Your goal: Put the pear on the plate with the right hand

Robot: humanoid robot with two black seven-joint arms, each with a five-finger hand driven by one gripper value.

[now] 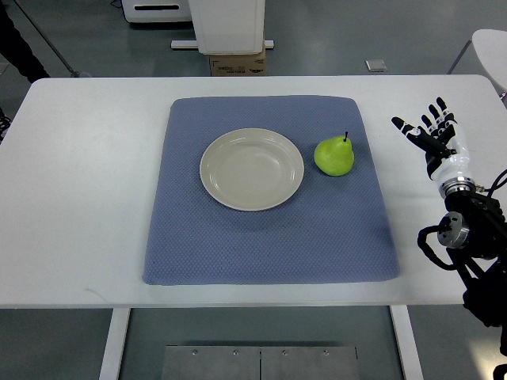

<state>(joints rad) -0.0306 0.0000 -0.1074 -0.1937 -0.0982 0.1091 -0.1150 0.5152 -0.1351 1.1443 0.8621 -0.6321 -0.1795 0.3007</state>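
1. Nearest the camera, the front edge of a white tabletop (71, 261) is seen, with a metal panel (257, 362) on the floor below it.
2. Across the middle of the tabletop a blue mat (269, 237) is spread flat, its front edge close to the tabletop's front edge and its rear edge close to the back edge.
3. On the mat, slightly toward its rear and left of its centre line, a round cream plate (252, 169) is set, and nothing is held in it.
4. Just beside the plate's right rim, apart from it, a green pear (334, 156) is stood upright on the mat, its dark stem pointing toward the rear.
5. Over the tabletop's right edge, clear of the mat and well apart from the pear, the right hand (432, 134) is raised with its fingers spread and nothing grasped; its arm comes in from the lower right corner.
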